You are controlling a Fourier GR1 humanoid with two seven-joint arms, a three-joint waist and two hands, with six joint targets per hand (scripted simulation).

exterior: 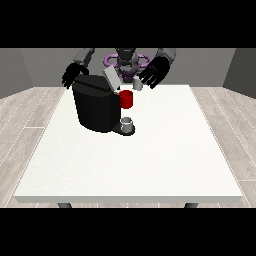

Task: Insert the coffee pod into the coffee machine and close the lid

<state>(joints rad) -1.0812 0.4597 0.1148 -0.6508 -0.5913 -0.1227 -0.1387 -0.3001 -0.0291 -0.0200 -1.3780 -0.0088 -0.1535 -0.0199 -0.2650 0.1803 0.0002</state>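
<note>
Black coffee machine (95, 107) stands on the white counter (150, 160), below and just inboard of my hand at the view's left (74, 74). That hand hangs above the machine's rear corner, fingers drooping and relaxed, holding nothing. The grey lid (111, 78) is tilted up and open, between my two hands. My hand at the view's right (154, 72) is turned inward, towards the machine, fingers apart. Just beside its fingertips, on the machine's side, sits a small grey pod (137, 85); whether it touches the hand I cannot tell. Below that hand, a red part (126, 99) sits at the machine's front. A grey cup (127, 123) stands on the machine's base beneath it.
</note>
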